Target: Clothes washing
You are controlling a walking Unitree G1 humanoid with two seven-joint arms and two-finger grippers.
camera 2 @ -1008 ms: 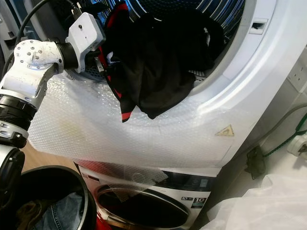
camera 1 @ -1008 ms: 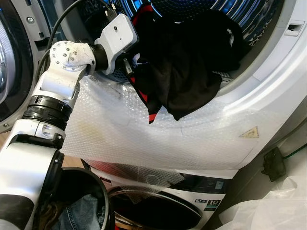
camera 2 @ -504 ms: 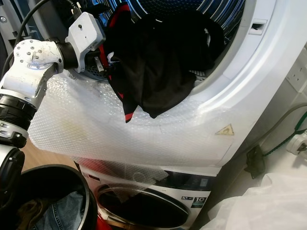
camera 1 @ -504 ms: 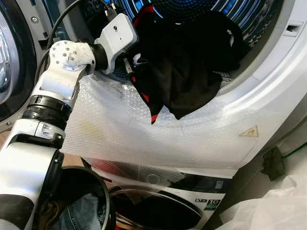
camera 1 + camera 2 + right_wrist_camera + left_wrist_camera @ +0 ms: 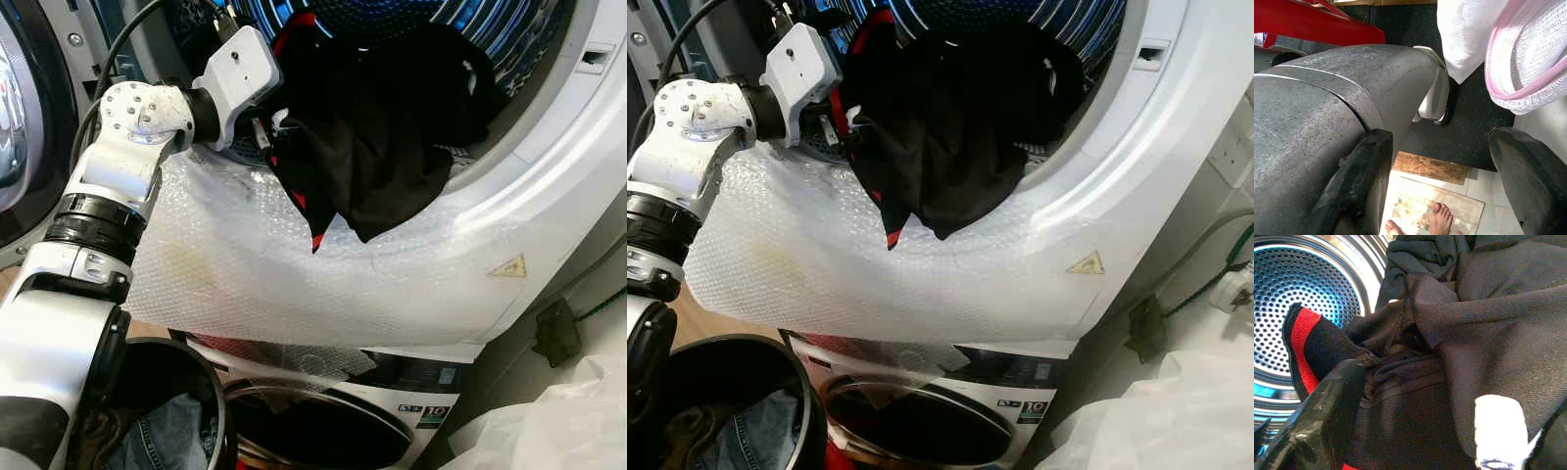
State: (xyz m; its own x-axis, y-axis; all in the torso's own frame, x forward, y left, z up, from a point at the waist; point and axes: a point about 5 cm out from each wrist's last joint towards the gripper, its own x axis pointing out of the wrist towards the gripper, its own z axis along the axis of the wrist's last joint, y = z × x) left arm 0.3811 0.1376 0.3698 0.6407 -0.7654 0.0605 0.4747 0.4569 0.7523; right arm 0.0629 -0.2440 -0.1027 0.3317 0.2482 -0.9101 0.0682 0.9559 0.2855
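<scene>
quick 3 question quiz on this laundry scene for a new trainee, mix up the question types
1. True or false: the black garment lies wholly inside the drum.
2. Which gripper is at the garment?
3. The sheet over the door rim is: A) bubble wrap B) a towel C) cardboard

Key:
1. False; it hangs out over the rim.
2. The left gripper, its fingers in the cloth; the right gripper hangs open.
3. A

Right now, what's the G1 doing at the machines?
The left gripper is at the mouth of the upper drum, its fingers buried in a black garment with red trim. The garment hangs half out over the bubble-wrapped door rim. The right gripper hangs open above the floor. A black bin holding denim sits below.
</scene>
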